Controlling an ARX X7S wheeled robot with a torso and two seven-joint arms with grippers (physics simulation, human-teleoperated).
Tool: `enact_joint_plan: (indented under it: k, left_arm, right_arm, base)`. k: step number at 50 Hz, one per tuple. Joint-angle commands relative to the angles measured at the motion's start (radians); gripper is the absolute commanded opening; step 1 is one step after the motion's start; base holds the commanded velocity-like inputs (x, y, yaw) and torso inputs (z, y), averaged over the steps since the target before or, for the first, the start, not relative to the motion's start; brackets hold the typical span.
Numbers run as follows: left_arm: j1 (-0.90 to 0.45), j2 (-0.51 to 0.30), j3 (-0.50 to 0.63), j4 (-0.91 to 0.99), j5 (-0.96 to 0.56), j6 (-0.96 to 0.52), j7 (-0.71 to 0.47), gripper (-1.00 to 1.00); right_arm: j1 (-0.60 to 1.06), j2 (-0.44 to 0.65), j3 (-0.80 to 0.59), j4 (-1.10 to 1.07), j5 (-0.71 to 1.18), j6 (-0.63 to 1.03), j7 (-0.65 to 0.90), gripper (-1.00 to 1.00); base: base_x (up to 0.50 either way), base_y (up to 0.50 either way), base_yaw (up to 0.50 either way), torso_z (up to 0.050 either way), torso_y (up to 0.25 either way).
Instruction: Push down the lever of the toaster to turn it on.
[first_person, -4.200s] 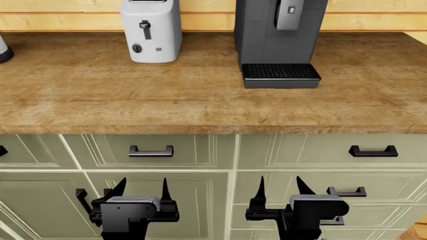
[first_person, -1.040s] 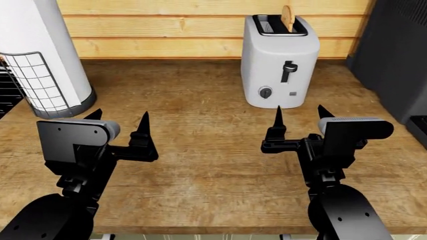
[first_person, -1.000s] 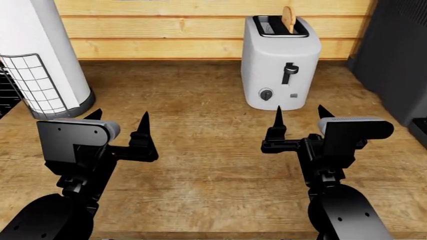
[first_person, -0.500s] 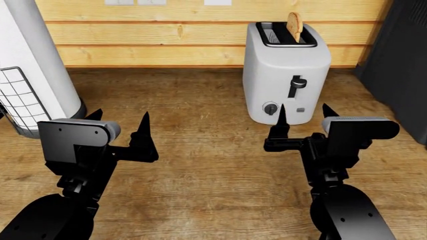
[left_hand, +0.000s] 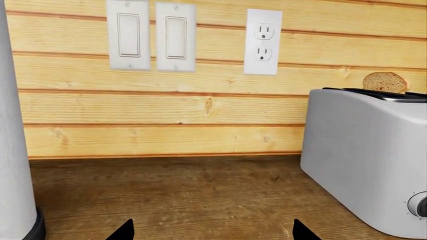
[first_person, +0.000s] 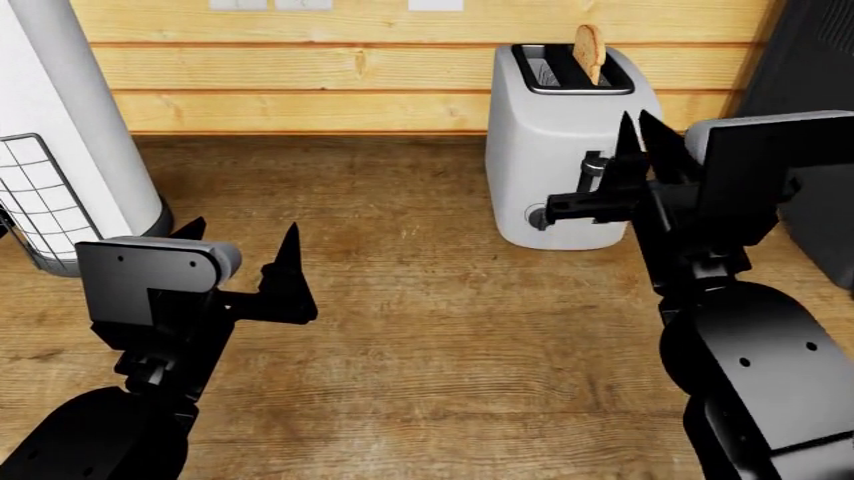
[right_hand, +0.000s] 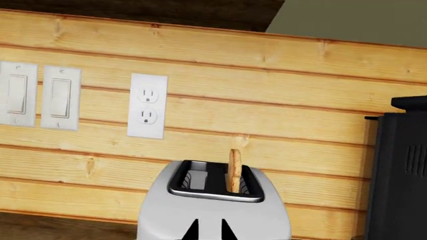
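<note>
The grey-white toaster stands on the wooden counter against the plank wall, with a slice of toast upright in one slot. Its black lever is at the top of its slot, partly behind my right gripper. My right gripper is raised in front of the toaster's upper front, jaws close together and holding nothing. The right wrist view shows it just before the toaster; the lever is out of that view. My left gripper is open and empty, left of the toaster.
A tall white cylinder with a wire grid stands at the left. The dark coffee machine stands right of the toaster. The round dial sits low on the toaster front. Wall switches and an outlet are behind.
My right gripper has risen and moved forward to the toaster's upper front, and its jaws have come together. The left arm has not moved. The lever still sits at the top.
</note>
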Motion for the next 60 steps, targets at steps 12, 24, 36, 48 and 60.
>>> enact_joint_plan:
  k: [12, 24, 36, 48, 60]
  left_arm:
    - [0.007, 0.001, 0.008, -0.015, -0.006, 0.019, -0.002, 1.0]
    - [0.011, -0.003, 0.007, -0.018, -0.011, 0.023, -0.006, 1.0]
    - [0.002, -0.009, 0.007, -0.014, -0.018, 0.013, -0.015, 1.0]
    - [0.008, -0.013, 0.006, -0.019, -0.021, 0.023, -0.015, 1.0]
    - [0.015, -0.014, 0.007, -0.024, -0.023, 0.033, -0.017, 1.0]
  right_arm:
    - [0.247, 0.037, -0.043, 0.21, 0.109, 0.272, -0.108, -1.0]
    - [0.258, 0.047, -0.096, 0.373, 0.051, 0.177, -0.12, -1.0]
    - [0.254, 0.047, -0.119, 0.488, 0.025, 0.106, -0.133, -1.0]
    - [0.239, 0.043, -0.123, 0.574, 0.012, 0.054, -0.137, -1.0]
    - [0.199, 0.041, -0.127, 0.62, 0.011, 0.03, -0.14, -1.0]
  base:
    - [0.0, 0.0, 0.0, 0.0, 0.0]
    - [0.0, 0.0, 0.0, 0.0, 0.0]
    - [0.0, 0.0, 0.0, 0.0, 0.0]
    - [0.0, 0.0, 0.0, 0.0, 0.0]
    - [0.0, 0.0, 0.0, 0.0, 0.0]
